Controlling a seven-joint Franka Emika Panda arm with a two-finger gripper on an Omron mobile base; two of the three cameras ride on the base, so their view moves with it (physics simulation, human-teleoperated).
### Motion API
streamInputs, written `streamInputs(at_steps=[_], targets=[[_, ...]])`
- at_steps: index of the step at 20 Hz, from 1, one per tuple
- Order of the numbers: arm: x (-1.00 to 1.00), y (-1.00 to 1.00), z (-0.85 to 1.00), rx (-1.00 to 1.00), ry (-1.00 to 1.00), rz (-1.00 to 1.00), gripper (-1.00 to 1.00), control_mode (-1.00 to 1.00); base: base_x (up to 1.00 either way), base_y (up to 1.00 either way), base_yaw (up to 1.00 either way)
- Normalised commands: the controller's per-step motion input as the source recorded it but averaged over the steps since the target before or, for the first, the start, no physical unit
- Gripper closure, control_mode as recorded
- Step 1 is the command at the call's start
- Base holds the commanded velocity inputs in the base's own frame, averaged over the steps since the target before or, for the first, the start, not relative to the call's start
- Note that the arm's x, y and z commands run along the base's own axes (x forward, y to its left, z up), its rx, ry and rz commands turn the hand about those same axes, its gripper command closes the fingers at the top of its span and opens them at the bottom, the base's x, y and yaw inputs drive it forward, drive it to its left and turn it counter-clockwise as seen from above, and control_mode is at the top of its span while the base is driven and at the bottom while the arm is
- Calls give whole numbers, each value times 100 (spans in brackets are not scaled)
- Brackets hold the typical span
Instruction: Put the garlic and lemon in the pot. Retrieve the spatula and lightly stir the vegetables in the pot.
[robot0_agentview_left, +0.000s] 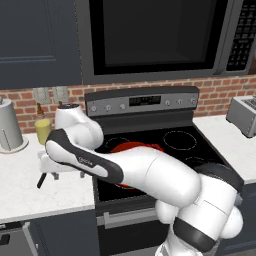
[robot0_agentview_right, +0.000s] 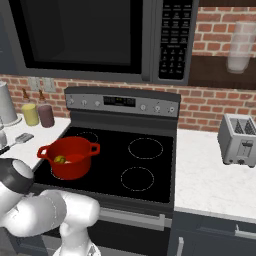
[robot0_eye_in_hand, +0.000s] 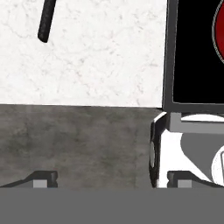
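Observation:
The red pot (robot0_agentview_right: 70, 156) stands on the stove's front left burner, and the yellow lemon (robot0_agentview_right: 60, 159) lies inside it. The garlic is hidden. On the white counter left of the stove lies the spatula (robot0_agentview_right: 23, 138), its metal head towards the stove and its black handle (robot0_agentview_left: 41, 180) running to the counter's front. My gripper (robot0_eye_in_hand: 111, 179) hangs open over the floor just in front of that counter, close to the stove's edge, with nothing between its fingertips (robot0_eye_in_hand: 43, 178). The handle's end (robot0_eye_in_hand: 45, 24) lies ahead of it, apart from the fingers. In the left base view my arm covers most of the pot (robot0_agentview_left: 134, 147).
A paper towel roll (robot0_agentview_left: 9, 127) and a yellow bottle (robot0_agentview_right: 31, 114) with a dark one (robot0_agentview_right: 46, 115) stand at the back of the left counter. A toaster (robot0_agentview_right: 239, 140) sits on the right counter. The microwave (robot0_agentview_right: 90, 35) hangs above the stove.

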Motion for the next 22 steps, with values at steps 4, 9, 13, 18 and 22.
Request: streamInputs(at_steps=[4, 9, 13, 18, 22], targets=[[56, 14, -38, 0, 9, -6, -100, -100, 0, 0, 0], [30, 59, -39, -1, -1, -11, -100, -100, 0, 0, 0], [3, 48, -40, -2, -5, -14, -100, -100, 0, 0, 0], [25, 26, -40, -3, -5, -9, -100, -100, 0, 0, 0], [42, 30, -13, -3, -10, -8, -100, -100, 0, 0, 0]])
